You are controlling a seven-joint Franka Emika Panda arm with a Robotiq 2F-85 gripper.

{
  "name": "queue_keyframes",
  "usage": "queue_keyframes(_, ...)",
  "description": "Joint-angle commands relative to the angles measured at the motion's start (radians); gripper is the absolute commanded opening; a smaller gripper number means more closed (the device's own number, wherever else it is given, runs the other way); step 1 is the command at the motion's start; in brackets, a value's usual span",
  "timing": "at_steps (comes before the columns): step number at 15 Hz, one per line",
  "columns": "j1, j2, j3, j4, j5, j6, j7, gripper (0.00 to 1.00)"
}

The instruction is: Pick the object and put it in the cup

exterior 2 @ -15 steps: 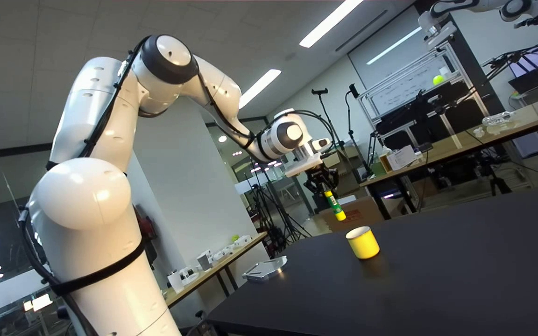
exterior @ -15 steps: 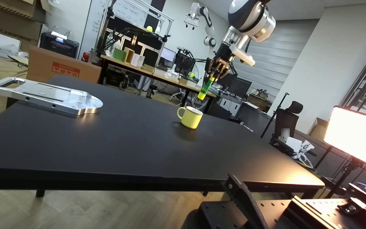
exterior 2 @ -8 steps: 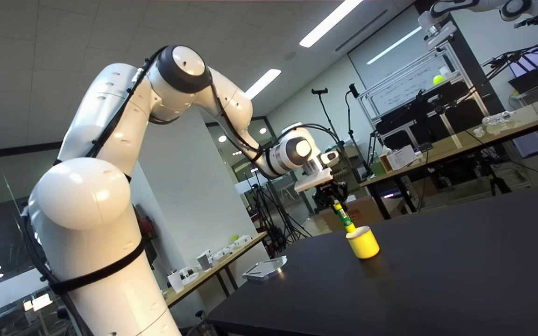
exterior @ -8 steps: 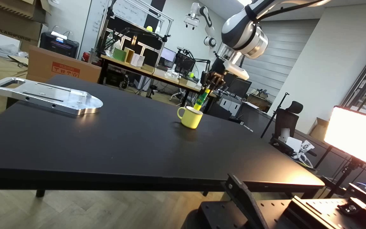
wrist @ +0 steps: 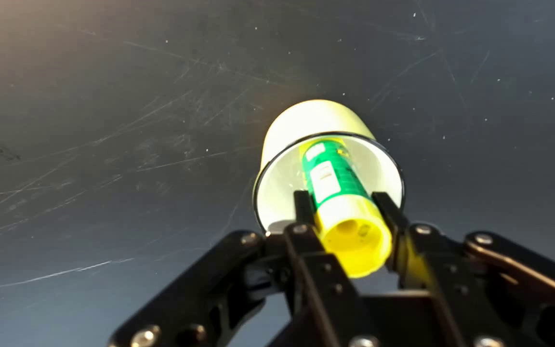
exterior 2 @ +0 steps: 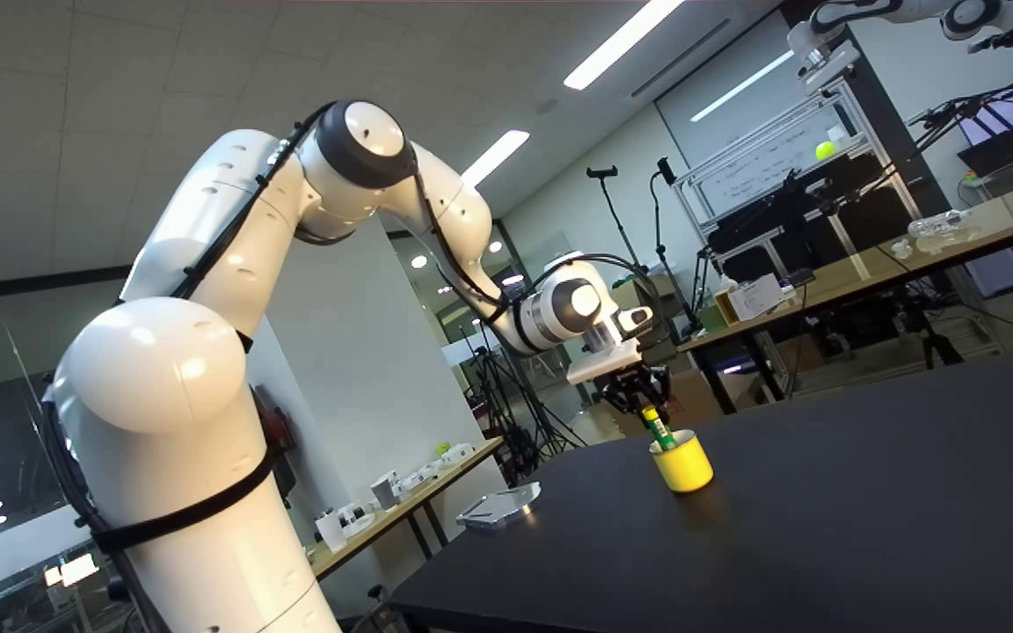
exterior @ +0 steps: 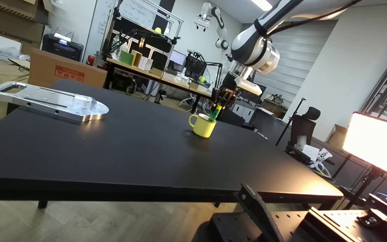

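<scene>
The object is a green stick with yellow ends (wrist: pixel 337 173), with a white label patch in the wrist view. It also shows in both exterior views (exterior: pixel 215 113) (exterior 2: pixel 659 431). The cup is a squat yellow mug (exterior: pixel 203 129) standing upright on the dark table, also seen in both other views (exterior 2: pixel 685 466) (wrist: pixel 317 118). Its handle shows at one side in an exterior view. My gripper (wrist: pixel 343 202) is shut on the stick's upper yellow end, just above the cup (exterior 2: pixel 647 410). The stick is tilted, its lower part inside the cup. Whether it touches the bottom is hidden.
A silver metal plate (exterior: pixel 50 100) with a handle slot lies on the black table (exterior: pixel 113 151); it also shows in an exterior view (exterior 2: pixel 499 507). A bright light panel (exterior: pixel 378 144) stands beside the table. A cardboard box (exterior: pixel 62 69) stands behind it.
My gripper has come down with the stick from above the cup, and the stick's lower part has gone into it. The cup has shifted slightly in the last half second.
</scene>
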Motion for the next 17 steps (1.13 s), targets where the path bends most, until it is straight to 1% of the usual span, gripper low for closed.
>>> queue_keyframes(1, -0.009, -0.013, -0.006, -0.013, -0.015, -0.028, 0.032, 0.09)
queue_keyframes(3, -0.015, -0.018, -0.008, -0.019, -0.015, -0.03, 0.028, 0.09)
queue_keyframes(4, -0.02, -0.016, -0.007, -0.016, -0.014, -0.042, 0.026, 0.59)
queue_keyframes(5, -0.022, -0.018, -0.007, -0.013, -0.014, -0.056, 0.025, 0.6)
queue_keyframes(8, -0.03, -0.036, -0.003, -0.011, -0.011, -0.09, 0.019, 0.78)
queue_keyframes(9, -0.033, -0.045, -0.002, -0.01, -0.01, -0.101, 0.019, 0.86)
queue_keyframes(11, -0.045, -0.08, 0.005, -0.011, -0.001, -0.138, 0.009, 0.98)
queue_keyframes(12, -0.051, -0.109, 0.006, -0.018, 0.001, -0.159, 0.004, 1.0)
queue_keyframes(14, -0.057, -0.166, -0.002, -0.033, -0.001, -0.213, 0.002, 1.0)
queue_keyframes(15, -0.046, -0.092, 0.0, 0.001, -0.007, -0.158, 0.004, 1.0)
queue_keyframes(17, -0.049, -0.114, -0.001, -0.001, -0.006, -0.172, 0.001, 1.0)
